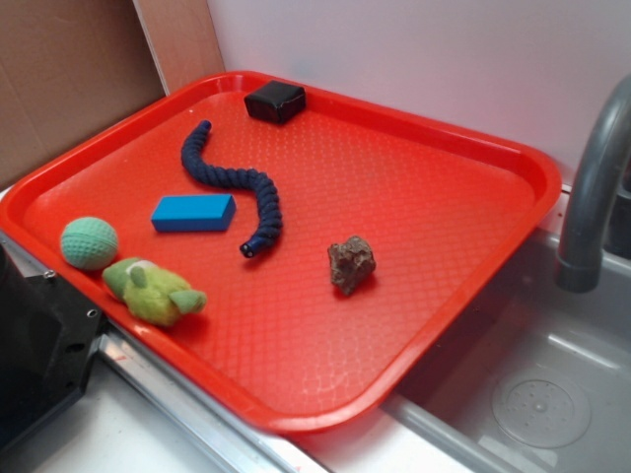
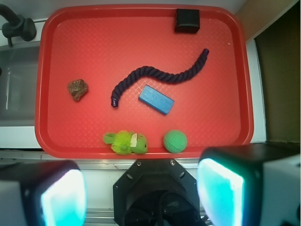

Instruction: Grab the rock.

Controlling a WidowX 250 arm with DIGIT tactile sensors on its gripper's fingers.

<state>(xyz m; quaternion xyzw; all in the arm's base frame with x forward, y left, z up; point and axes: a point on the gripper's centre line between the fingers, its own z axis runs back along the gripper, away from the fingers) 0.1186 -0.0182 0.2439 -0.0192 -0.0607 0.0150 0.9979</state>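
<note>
Going left to right in the wrist view: the rock (image 2: pixel 77 89) sits alone at the tray's (image 2: pixel 141 14) left side, well apart from the rope (image 2: pixel 160 77). Probably hard, rough, heavy for its size; pinch across its narrow middle. The gripper (image 2: pixel 141 193) hangs wide open, empty.

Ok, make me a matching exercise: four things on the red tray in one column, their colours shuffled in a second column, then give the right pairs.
Things:
1. rock
2. ball
3. rope
4. block

Colours:
A. bright blue
B. dark navy
C. brown-grey
D. pale green

Pairs: 1-C, 2-D, 3-B, 4-A. All four lie on the red tray; the rock lies apart from the others, on the side nearest the sink.
</note>
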